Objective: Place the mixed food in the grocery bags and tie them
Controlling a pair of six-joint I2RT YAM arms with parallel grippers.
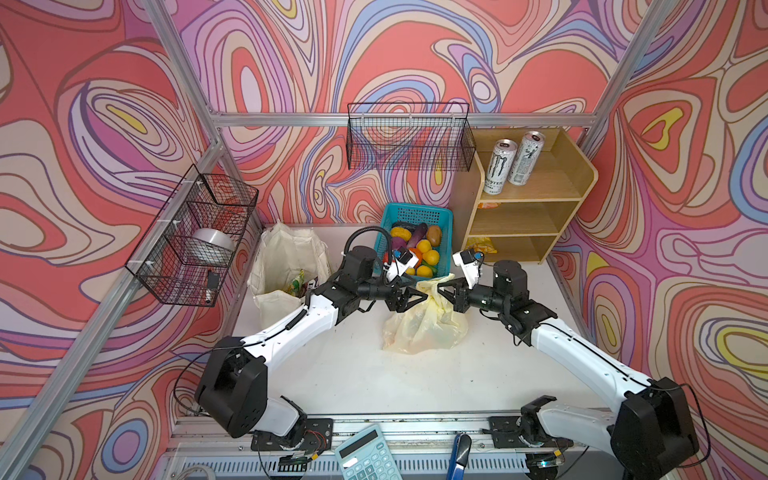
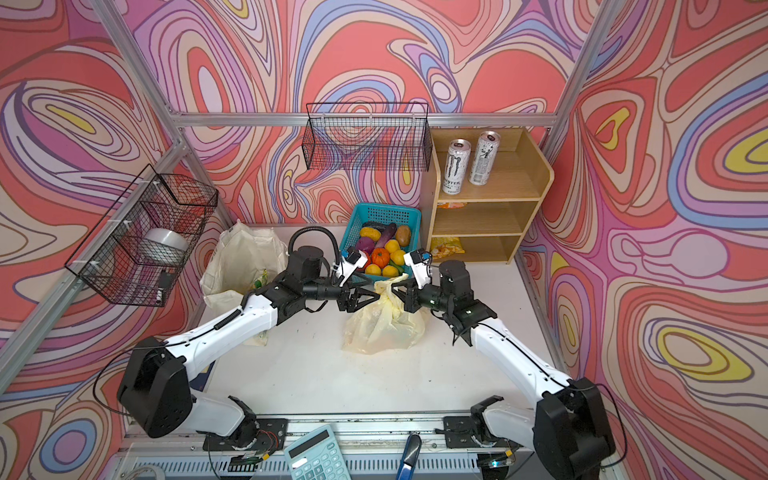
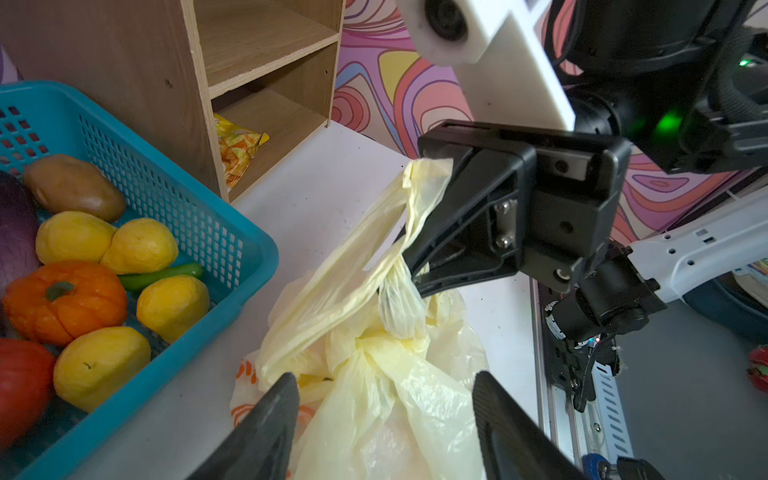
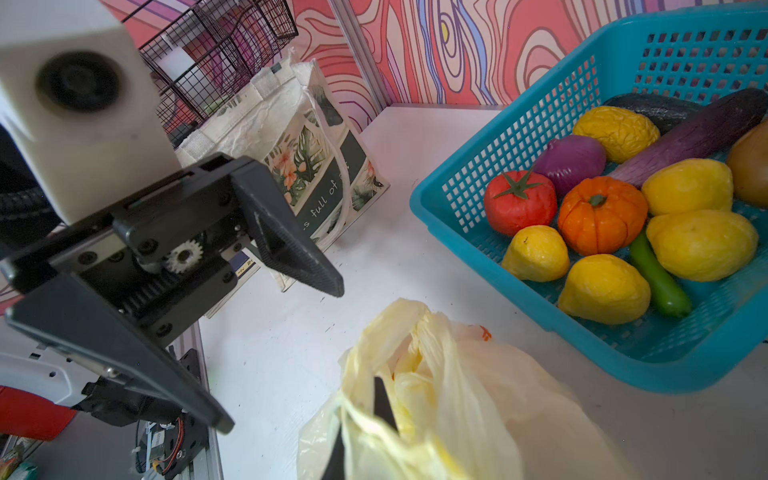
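The plastic bag (image 1: 424,328) sits mid-table, just nearer than the teal basket (image 1: 415,214). The right gripper (image 1: 440,290) is clamped on one handle (image 3: 374,245), which slants up from the twisted neck. The left gripper (image 1: 415,299), jaws wide and empty, faces it from the left, close by. The neck lies just below its tips.

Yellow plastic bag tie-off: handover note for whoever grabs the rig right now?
Left gripper: open, at the plastic bag, holding nothing.
Right gripper: shut on a bag handle, lifted.
Done: handles look knotted, tightness unclear; canvas tote holds some packets.
To do: toy produce fills the teal basket, a snack packet lies on the bottom shelf; tote open.
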